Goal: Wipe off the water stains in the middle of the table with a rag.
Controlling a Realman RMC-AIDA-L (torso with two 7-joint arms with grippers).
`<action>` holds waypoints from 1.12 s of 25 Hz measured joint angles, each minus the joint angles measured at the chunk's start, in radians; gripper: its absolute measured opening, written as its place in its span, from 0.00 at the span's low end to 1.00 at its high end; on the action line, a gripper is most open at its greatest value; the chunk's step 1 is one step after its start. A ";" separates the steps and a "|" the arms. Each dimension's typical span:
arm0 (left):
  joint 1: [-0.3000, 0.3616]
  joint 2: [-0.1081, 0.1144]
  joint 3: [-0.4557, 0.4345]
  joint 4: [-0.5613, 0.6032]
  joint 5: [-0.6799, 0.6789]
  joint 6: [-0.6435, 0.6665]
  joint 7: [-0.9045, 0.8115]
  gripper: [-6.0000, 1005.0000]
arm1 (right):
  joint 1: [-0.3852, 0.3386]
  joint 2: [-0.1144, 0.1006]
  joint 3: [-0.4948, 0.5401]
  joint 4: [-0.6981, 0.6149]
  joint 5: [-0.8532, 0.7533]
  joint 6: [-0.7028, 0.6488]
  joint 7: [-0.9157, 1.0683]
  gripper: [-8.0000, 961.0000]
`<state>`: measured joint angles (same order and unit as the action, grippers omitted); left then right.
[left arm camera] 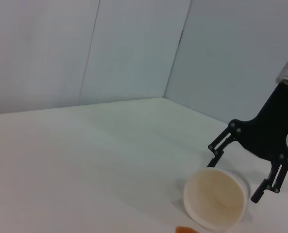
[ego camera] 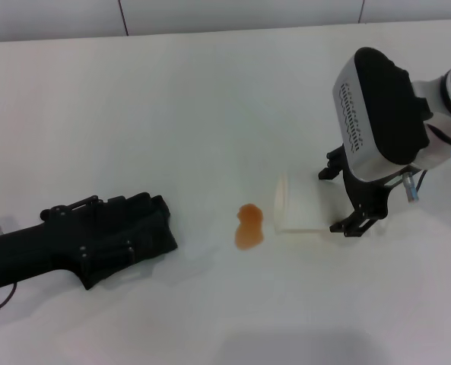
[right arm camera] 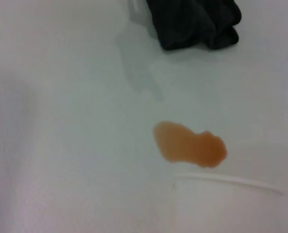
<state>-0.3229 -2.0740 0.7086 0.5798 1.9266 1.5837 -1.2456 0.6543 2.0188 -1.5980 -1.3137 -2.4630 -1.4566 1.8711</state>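
Lying on its side near the middle of the table (ego camera: 134, 114), a white paper cup (ego camera: 300, 207) is resting with its open mouth turned toward the water stains (ego camera: 249, 226), an orange-amber, peanut-lobed blotch just beside the rim. The right gripper (ego camera: 339, 199) is standing over the cup's base end with its fingers spread wide on either side of the wall, framing it; from these views it is not clear whether the pads are touching yet, so it looks open around the cup rather than clamped. The rag (ego camera: 138, 232), a dark bunched cloth, is sitting toward the left side of the table, well apart from the blotch, with the left gripper (ego camera: 88, 237) lying black against it; I cannot tell how its fingers stand. Wiping is not yet under way: the step in hand seems to be clearing the tipped cup. Next, the cup needs lifting away without dragging through the liquid, then the rag must be carried across to the blotch.
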 joint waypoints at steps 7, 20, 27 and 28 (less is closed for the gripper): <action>-0.005 0.000 0.000 0.000 0.000 -0.002 0.000 0.86 | 0.005 0.002 -0.002 0.039 0.001 0.019 0.055 0.86; -0.005 0.000 0.000 0.000 0.000 -0.002 0.000 0.86 | 0.008 0.003 -0.004 0.042 -0.001 0.022 0.139 0.86; -0.005 0.000 0.000 0.000 0.000 -0.001 0.000 0.86 | 0.007 0.003 -0.011 0.042 -0.001 0.022 0.154 0.86; -0.004 0.000 0.000 0.000 0.000 0.000 0.000 0.86 | 0.006 0.003 -0.012 0.043 -0.001 0.023 0.154 0.86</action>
<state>-0.3272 -2.0739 0.7086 0.5798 1.9266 1.5835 -1.2455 0.6599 2.0218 -1.6099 -1.2711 -2.4642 -1.4337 2.0252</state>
